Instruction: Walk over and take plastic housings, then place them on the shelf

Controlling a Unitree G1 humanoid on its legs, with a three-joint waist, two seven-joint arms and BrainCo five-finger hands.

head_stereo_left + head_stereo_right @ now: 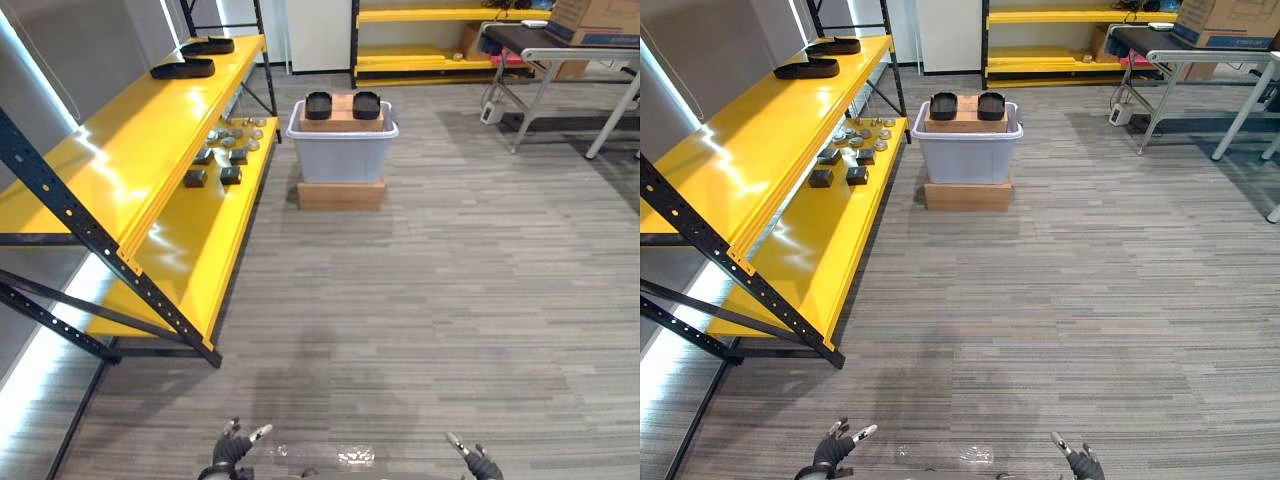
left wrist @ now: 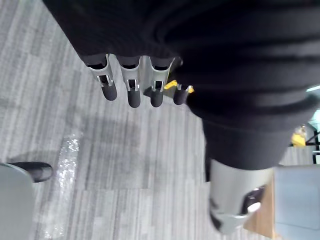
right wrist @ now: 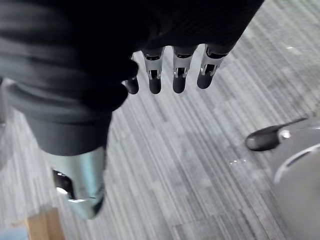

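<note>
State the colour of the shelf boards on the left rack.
Bright yellow shelf boards, on a black frame; best seen in the left eye view.

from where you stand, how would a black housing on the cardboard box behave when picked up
The black housing looks like a hollow moulded shell, so probably stiff and light for its size. It lies flat on the cardboard box, so it should not roll or tip. Its smooth finish may prove slippery.
</note>
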